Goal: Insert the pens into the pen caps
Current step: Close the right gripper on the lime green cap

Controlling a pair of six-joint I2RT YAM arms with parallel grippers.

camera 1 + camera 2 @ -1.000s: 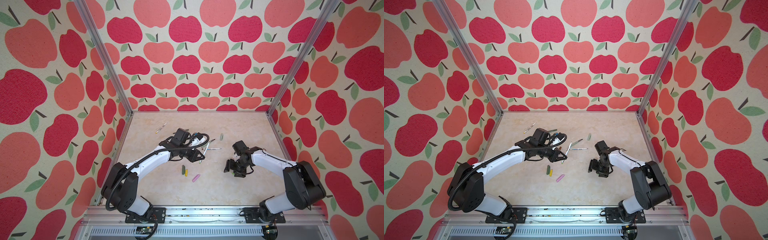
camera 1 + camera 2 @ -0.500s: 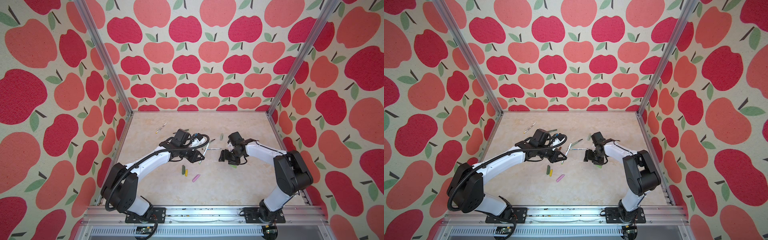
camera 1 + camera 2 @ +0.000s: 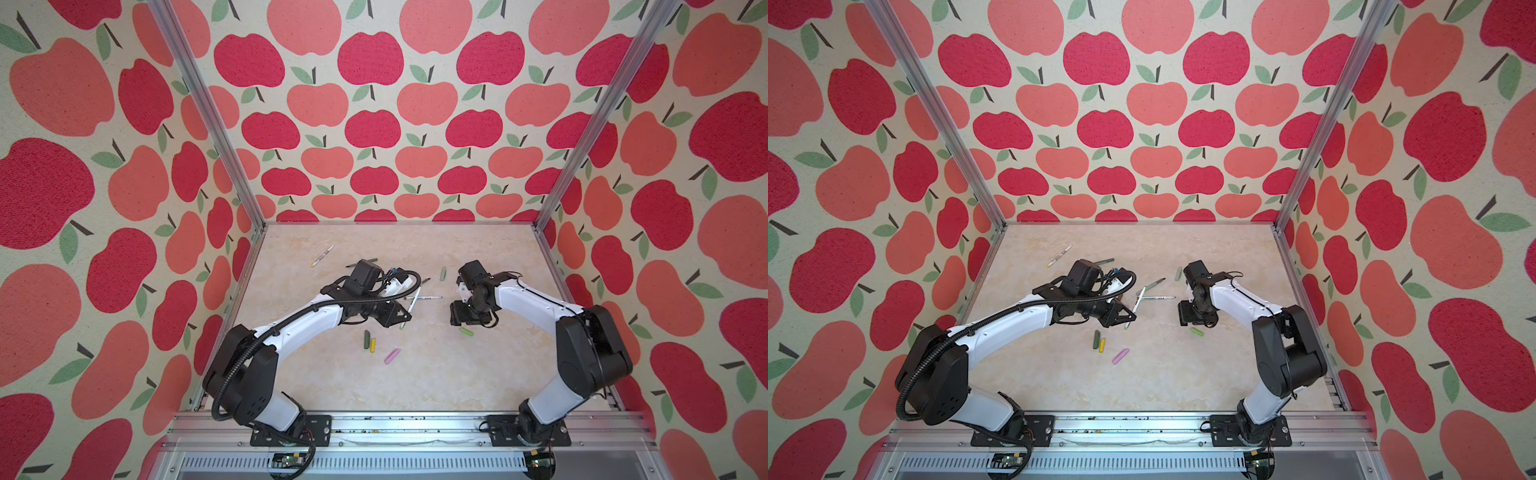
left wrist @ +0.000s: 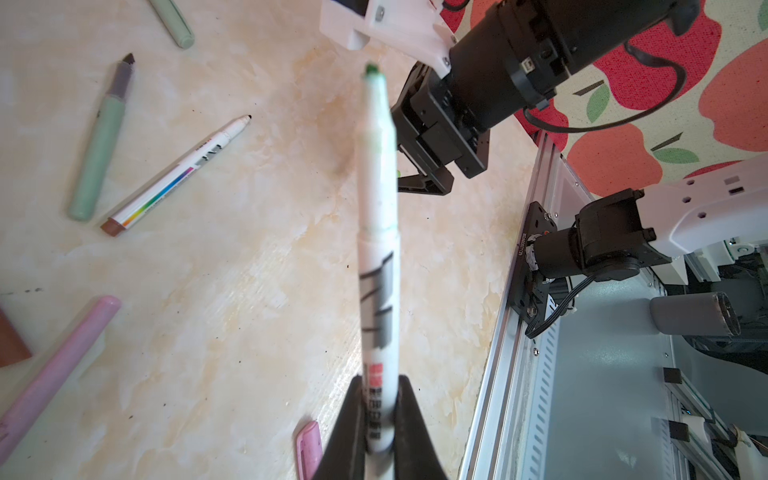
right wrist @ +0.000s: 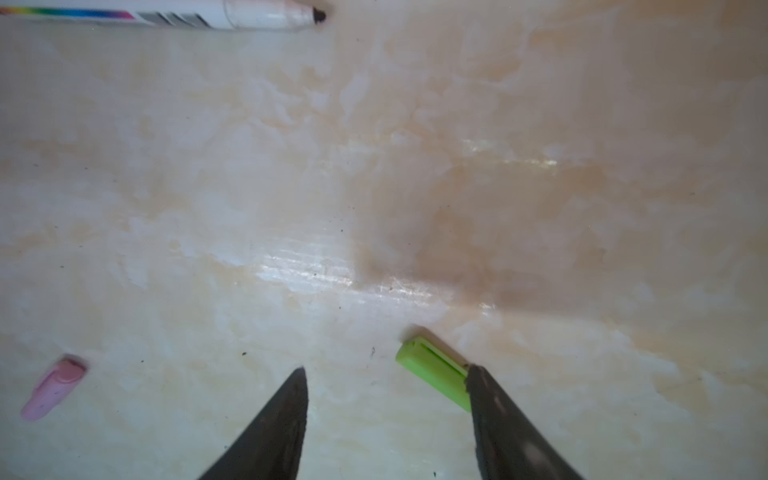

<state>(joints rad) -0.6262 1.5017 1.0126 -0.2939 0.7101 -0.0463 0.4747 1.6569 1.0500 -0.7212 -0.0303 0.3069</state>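
My left gripper [image 4: 380, 419] [image 3: 404, 318] is shut on a white printed pen [image 4: 376, 249] whose green tip points toward the right arm. My right gripper [image 5: 386, 374] [image 3: 466, 323] stands open, pointing down at the table. A lime cap [image 5: 432, 372] [image 3: 466, 331] [image 3: 1197, 331] lies flat against the tip of one of its fingers [image 5: 494, 411], partly hidden by it. Between the arms lie a white rainbow-striped pen [image 3: 428, 297] [image 4: 174, 178] and a pale sage pen [image 4: 99, 141]. Dark green [image 3: 367, 339], yellow [image 3: 373, 345] and pink caps [image 3: 392, 356] [image 5: 54, 388] lie nearer the front.
A pale sage cap [image 3: 443, 273] lies behind the right gripper. Another white pen [image 3: 322, 255] and a dark green pen [image 3: 368, 262] lie at the back left. A pink pen [image 4: 58, 357] lies under the left arm. The metal rail [image 3: 415, 419] runs along the front edge.
My right gripper swung back and left, then returned to stand over the lime cap, with its jaws a little narrower. The left arm and its pen have moved slightly to the right.
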